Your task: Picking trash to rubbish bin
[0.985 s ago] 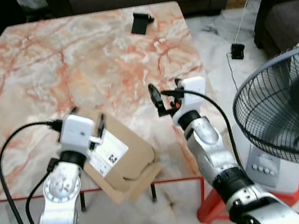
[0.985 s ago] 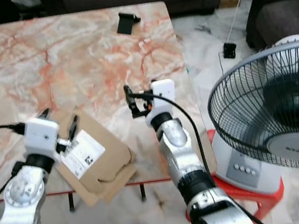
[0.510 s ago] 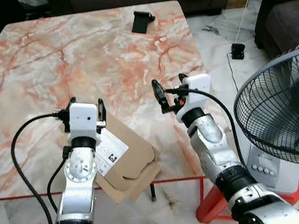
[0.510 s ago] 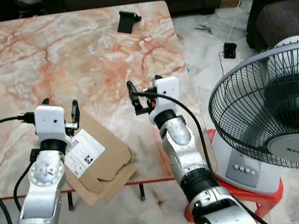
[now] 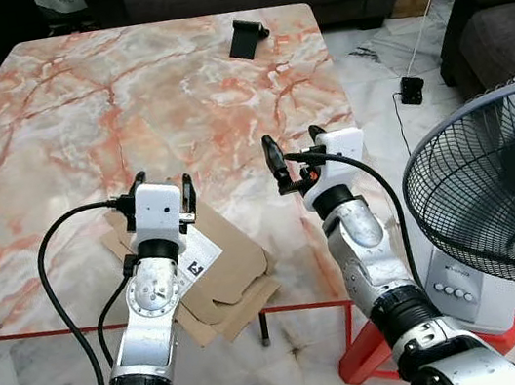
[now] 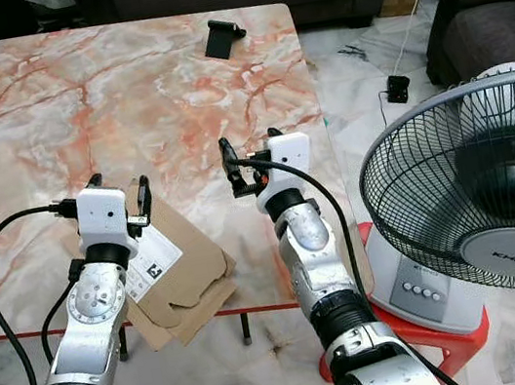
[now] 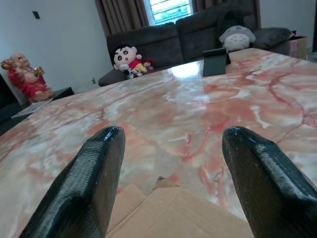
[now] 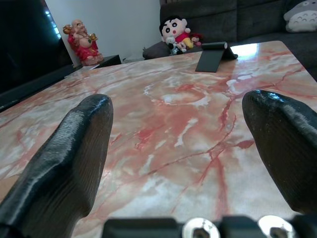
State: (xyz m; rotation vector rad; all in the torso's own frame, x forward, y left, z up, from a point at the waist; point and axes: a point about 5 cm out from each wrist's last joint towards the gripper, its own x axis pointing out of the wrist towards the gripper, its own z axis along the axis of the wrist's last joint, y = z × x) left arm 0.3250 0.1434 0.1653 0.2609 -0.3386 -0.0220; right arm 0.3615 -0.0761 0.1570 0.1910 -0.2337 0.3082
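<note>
The flattened brown cardboard box with a white label (image 5: pixel 214 275) overhangs the near edge of the marble table (image 5: pixel 51 138), directly under the open, empty left gripper (image 5: pixel 162 188); the open, empty right gripper (image 5: pixel 292 153) hovers farther toward the right edge.

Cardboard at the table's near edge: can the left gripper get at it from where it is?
Probably yes. The left gripper hangs open right above the flattened cardboard, nothing lying between them. The right gripper is off to the side over bare table, so it shouldn't interfere.
</note>
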